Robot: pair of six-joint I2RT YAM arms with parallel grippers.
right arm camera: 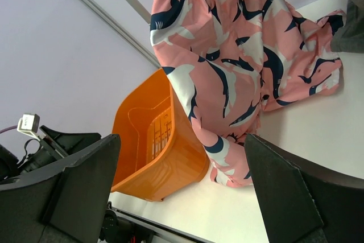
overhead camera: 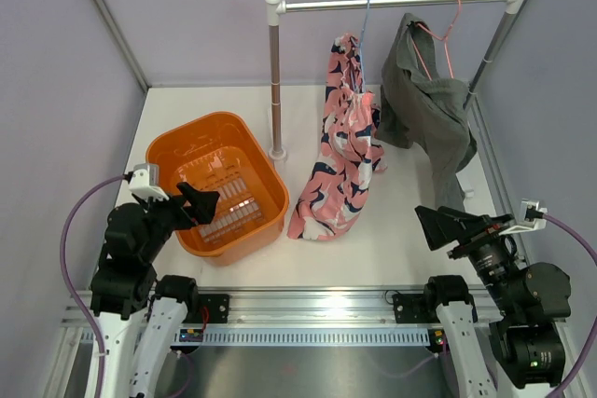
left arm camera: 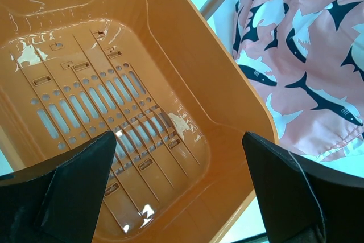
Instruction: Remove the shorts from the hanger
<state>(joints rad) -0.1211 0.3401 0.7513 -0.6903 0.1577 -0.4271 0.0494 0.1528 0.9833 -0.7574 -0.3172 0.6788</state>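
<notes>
Both arms are raised well above the table at my near edge. My left claw (overhead camera: 198, 204) hangs over the orange basket (overhead camera: 201, 120), its fingers (left arm camera: 79, 192) spread wide with nothing between them. The right claw (overhead camera: 438, 227) is likewise spread and empty, and points across the table toward the shorts (overhead camera: 340, 156). These are pink with a shark print. They hang from a blue hanger (overhead camera: 367, 18) hooked on the rail (overhead camera: 401, 1), and their lower end droops to the table and lies just beside the basket's right wall. How the waistband is fastened to the hanger I cannot make out; it looks bunched up there. A grey garment (overhead camera: 424, 104) hangs on a pink hanger (overhead camera: 454, 11) further right, close beside the shorts.
</notes>
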